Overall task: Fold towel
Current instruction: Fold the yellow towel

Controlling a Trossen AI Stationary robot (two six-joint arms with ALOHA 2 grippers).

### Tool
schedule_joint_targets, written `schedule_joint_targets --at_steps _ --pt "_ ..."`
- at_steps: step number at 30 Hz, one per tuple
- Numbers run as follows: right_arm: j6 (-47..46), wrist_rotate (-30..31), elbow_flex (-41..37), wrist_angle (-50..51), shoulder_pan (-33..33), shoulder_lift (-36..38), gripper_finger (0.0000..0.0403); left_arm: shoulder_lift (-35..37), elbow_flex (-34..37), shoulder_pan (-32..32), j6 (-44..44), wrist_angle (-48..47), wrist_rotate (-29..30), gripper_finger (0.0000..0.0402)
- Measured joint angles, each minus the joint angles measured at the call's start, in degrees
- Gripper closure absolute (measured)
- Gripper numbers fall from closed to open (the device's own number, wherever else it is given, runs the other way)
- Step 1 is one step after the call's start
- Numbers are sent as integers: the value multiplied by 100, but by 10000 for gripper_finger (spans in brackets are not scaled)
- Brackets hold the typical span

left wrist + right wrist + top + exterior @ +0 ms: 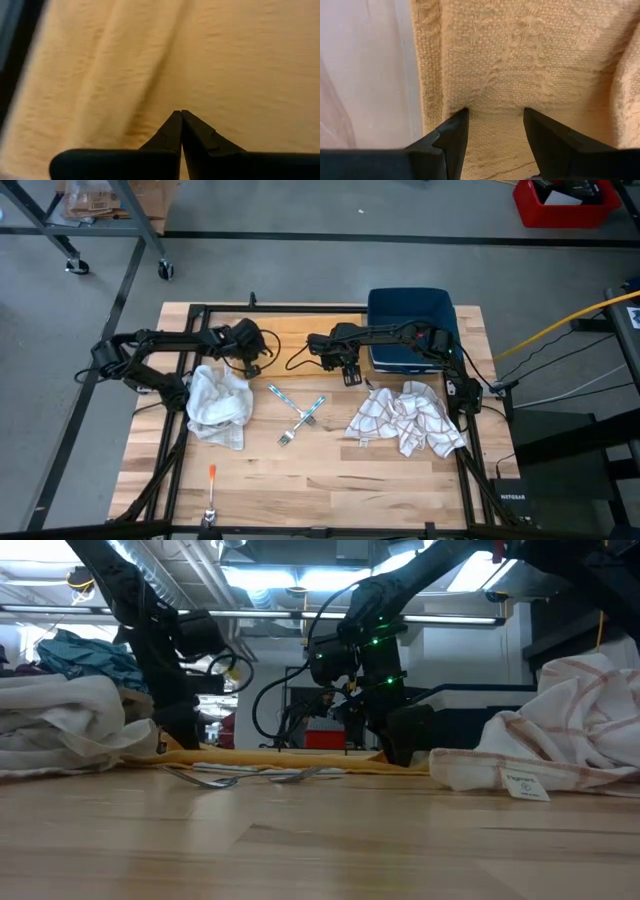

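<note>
Table [300, 480] | yellow towel [300, 762] flat, long axis left-right | left jaws clenched | right jaws released

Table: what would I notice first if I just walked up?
Two crumpled towels stand out: a white towel on the table's left side and a checked towel on its right side. Between them, two forks lie crossed on the wood. A blue bin sits at the far right corner.
</note>
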State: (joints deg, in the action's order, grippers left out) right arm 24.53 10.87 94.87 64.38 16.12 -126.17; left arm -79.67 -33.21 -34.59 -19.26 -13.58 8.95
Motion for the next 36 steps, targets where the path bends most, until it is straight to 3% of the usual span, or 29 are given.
schedule_joint_targets --at_steps 6,19,26,33,36 --pt "-1 -2 0 0 -2 0 208 -407 0 -96 50 565 645 401" --pt "-1 -7 0 -5 -2 0 208 -551 0 -731 962 1821 708 401" --pt "0 -9 0 -54 -2 0 208 -558 0 -1188 1570 1943 1279 401" --pt "-47 -7 0 -66 -2 0 208 -557 0 -1438 2504 1941 1268 400" --pt "-52 -7 0 -66 -2 0 208 -557 0 -1372 2722 1941 940 400"
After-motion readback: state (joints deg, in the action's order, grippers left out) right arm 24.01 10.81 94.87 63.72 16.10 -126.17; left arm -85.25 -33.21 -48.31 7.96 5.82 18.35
